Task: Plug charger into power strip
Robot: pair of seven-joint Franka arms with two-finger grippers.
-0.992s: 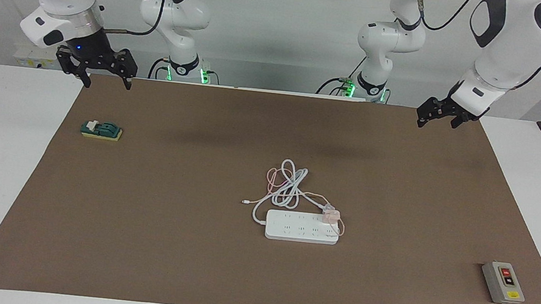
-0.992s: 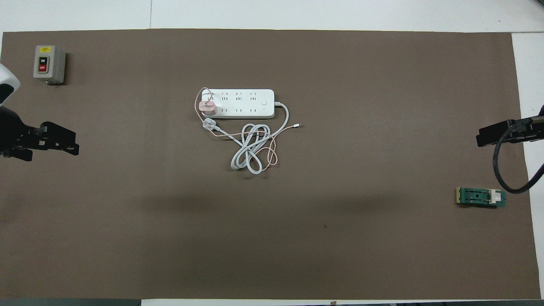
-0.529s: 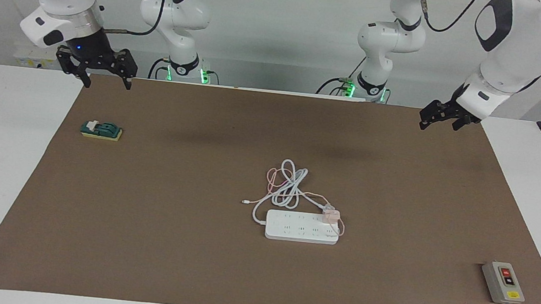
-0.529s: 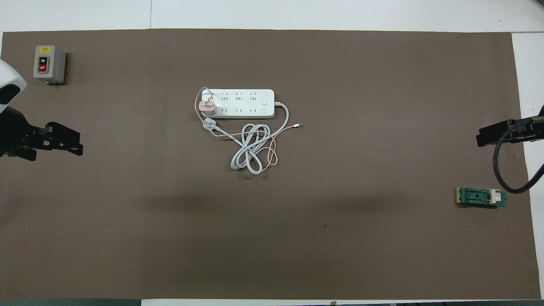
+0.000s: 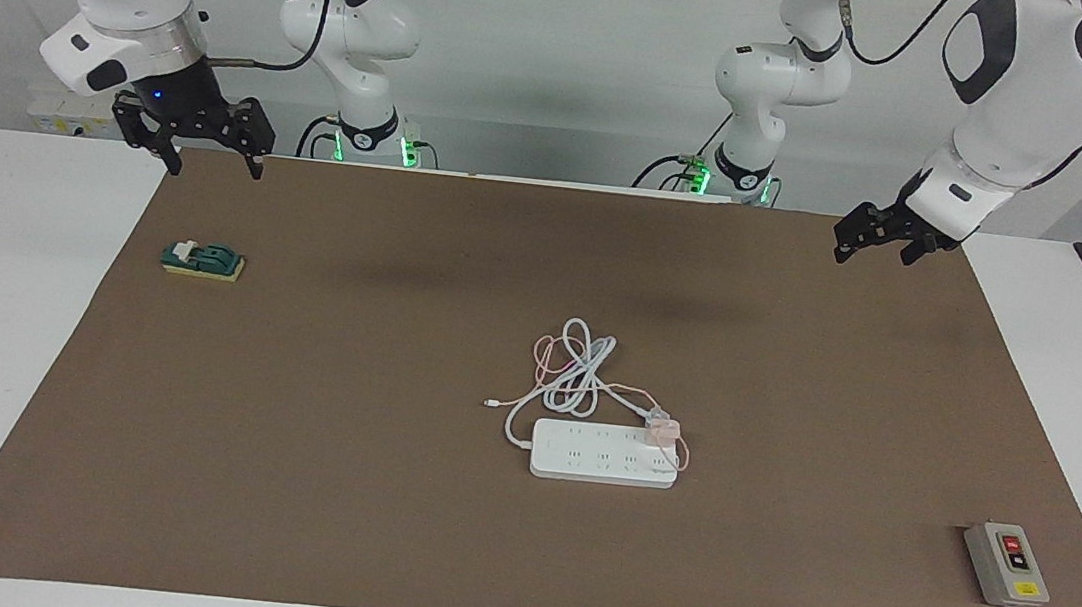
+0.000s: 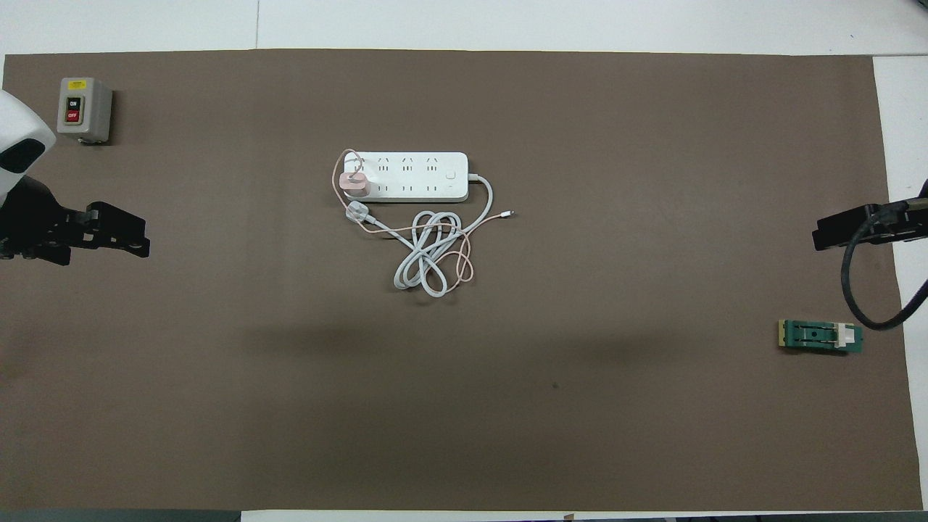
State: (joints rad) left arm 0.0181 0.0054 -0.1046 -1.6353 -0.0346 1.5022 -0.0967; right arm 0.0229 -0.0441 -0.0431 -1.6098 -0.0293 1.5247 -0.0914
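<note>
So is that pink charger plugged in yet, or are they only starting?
It looks done: the charger sits on the power strip at the end toward the left arm, seemingly in a socket. Nothing is in hand: the left gripper and right gripper hang open over the mat's edges. Nothing obvious remains.

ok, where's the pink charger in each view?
Facing view: the charger sits on the power strip, at the strip's end toward the left arm, just right of centre.
Overhead view: the charger is upper centre-left, on the same end.
Shared landmark: the coiled white cord beside the strip.
</note>
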